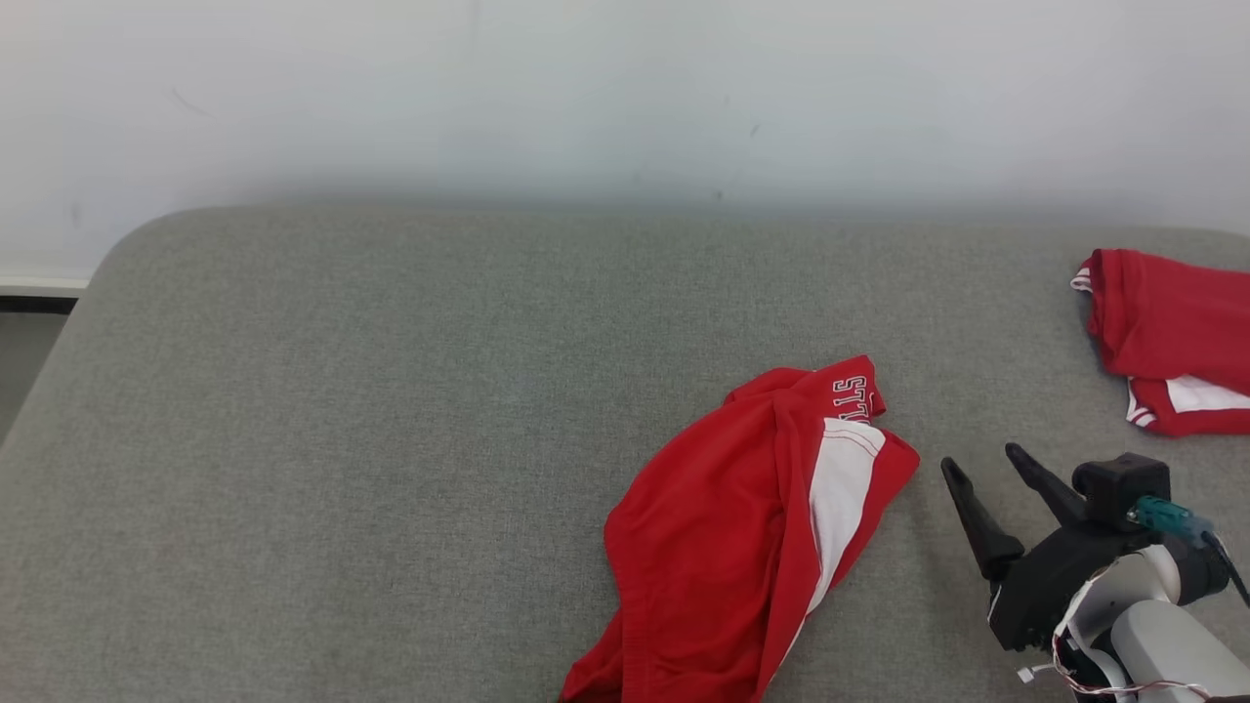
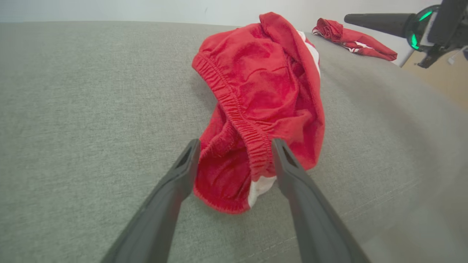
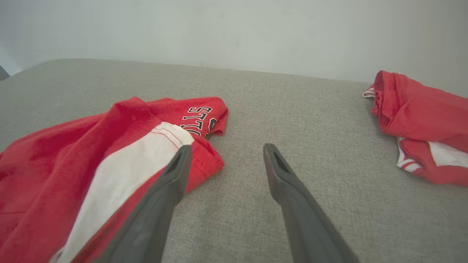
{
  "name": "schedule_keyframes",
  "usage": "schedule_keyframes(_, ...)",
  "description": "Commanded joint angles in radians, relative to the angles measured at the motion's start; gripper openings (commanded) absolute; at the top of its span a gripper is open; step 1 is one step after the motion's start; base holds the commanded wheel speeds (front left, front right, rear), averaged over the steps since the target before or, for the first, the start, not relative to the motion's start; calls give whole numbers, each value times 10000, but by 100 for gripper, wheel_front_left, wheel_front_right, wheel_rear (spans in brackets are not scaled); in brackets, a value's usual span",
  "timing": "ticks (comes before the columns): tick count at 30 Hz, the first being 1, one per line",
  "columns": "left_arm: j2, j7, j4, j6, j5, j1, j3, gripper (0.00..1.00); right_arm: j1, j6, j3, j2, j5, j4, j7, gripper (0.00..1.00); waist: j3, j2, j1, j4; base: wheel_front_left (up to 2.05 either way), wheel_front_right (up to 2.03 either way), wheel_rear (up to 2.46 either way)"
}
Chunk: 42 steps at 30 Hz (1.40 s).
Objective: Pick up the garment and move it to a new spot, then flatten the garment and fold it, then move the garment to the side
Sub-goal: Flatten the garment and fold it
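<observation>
The red garment [image 1: 752, 527] lies crumpled on the grey cushion [image 1: 342, 439], right of centre and running off the near edge of the head view (white side stripe up, lettered hem toward the wall). The right gripper [image 1: 980, 457] stands just beside its right edge, fingers spread over bare cushion. The left gripper [image 2: 236, 141] is spread too, its fingers either side of the elastic waistband end; a second red garment [image 1: 1172, 332] sits well apart at the far right.

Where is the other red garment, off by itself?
In the head view, the other red garment lies far right on the grey surface, beyond the right gripper, apart from the crumpled red shorts.
</observation>
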Motion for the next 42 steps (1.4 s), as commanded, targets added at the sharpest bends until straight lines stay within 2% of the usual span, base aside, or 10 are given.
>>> schedule_keyframes(1, 100, -12, 102, -52, -65, 68, -79, 100, -15, -21, 67, -58, -84, -82, 34, 100, 81, 0, 1, -29, 0, 0, 0)
schedule_keyframes(9, 182, 94, 803, -57, -541, -386, -712, 100, -938, -23, 1176, -227, -111, 81, 760, 100, 323, 0, 1, 162, 0, 0, 0)
schedule_keyframes(21, 45, 6, 1690, -53, -982, -1411, -1420, 100, -2307, -23, 2428, -105, 550, 1644, 944, 100, 791, 0, 1, 807, 0, 0, 0)
schedule_keyframes(22, 37, 6, 1772, -54, -1123, -1480, -1490, 100, -2377, -23, 2525, -60, 619, 1768, 949, 62, 823, 0, 1, 853, 0, 0, 0)
schedule_keyframes(23, 17, -5, 1810, -54, -1291, -1564, -1549, 72, -2426, -23, 2634, -53, 686, 1883, 965, 11, 857, 0, 1, 903, 0, 0, 0)
schedule_keyframes(24, -5, -14, 1849, -54, -1393, -1653, -1577, 29, -2470, -21, 2748, -33, 774, 1980, 974, 0, 872, 0, 1, 935, 0, 0, 0)
schedule_keyframes(25, -5, -14, 1849, -54, -1393, -1653, -1577, 29, -2470, -21, 2748, -33, 774, 1980, 974, 0, 872, 0, 1, 935, 0, 0, 0)
schedule_keyframes(26, -5, 0, 1913, -54, -1426, -1760, -1656, 0, -2542, -23, 2836, -59, 810, 2031, 881, 0, 894, 0, 1, 963, 0, 0, 0)
schedule_keyframes(35, 95, -24, 939, 156, -1827, -1470, -699, 0, -1748, -23, 2811, -326, 1475, 1425, -673, 0, 476, 0, 1, 702, 0, 0, 0)
schedule_keyframes(42, 604, -27, -475, 501, -1609, -1034, 633, 0, 534, -23, 1305, -404, 1999, -56, -1138, 0, 398, 0, 1, 369, 0, 0, 0)
